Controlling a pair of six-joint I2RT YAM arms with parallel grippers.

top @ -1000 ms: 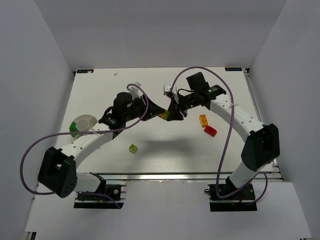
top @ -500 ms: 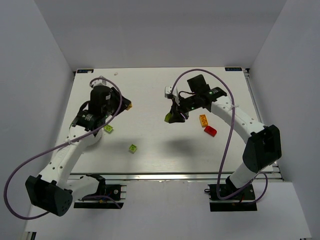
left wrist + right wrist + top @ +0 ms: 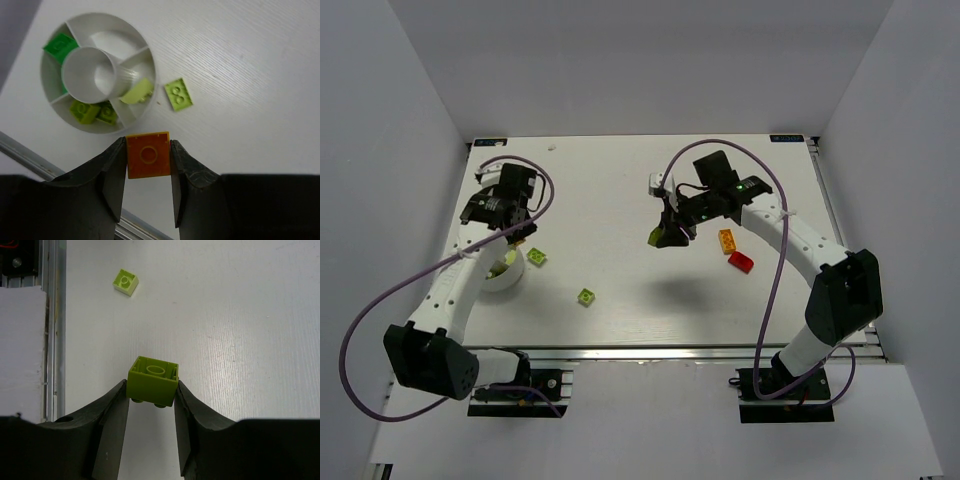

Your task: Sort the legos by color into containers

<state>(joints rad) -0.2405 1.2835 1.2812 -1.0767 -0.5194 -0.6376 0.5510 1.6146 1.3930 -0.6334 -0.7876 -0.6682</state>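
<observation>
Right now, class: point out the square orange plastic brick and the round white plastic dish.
Square orange plastic brick (image 3: pixel 148 154): left wrist view, face centre.
Round white plastic dish (image 3: pixel 117 36): left wrist view, empty compartment's floor.

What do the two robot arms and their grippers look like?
The left arm and right arm have white links with black joints. A purple cable loops along each. The left gripper and right gripper have black, curved fingers.

Everything's bright and even on my end, just soft faint shadows on the white worktop (image 3: pixel 620 180). Wrist cams look sharp mid-frame, though the black fingers (image 3: pixel 100 185) up close go slightly mushy.
</observation>
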